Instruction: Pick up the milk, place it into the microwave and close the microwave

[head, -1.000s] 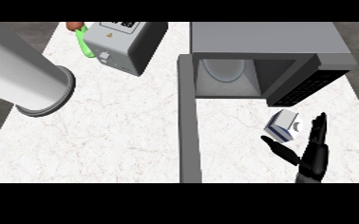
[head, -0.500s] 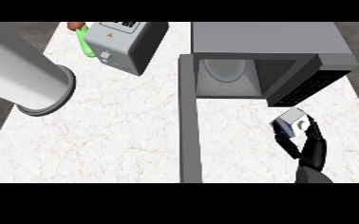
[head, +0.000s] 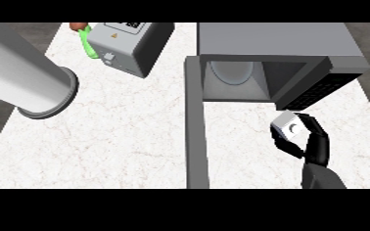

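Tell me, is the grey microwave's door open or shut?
Open: the grey microwave shows its cavity, and its door swings out toward the view's bottom.

This is a kitchen. The white, faintly veined stone worktop (head: 130,127) carries household cooking appliances: a grey microwave (head: 278,39) standing with its door (head: 194,127) swung open, so that the round turntable plate (head: 233,72) inside shows, and a small grey toaster-like appliance (head: 130,46) with a label on top (its wording is too small to read). A bright green item (head: 89,49) with a reddish end lies just beside that appliance.
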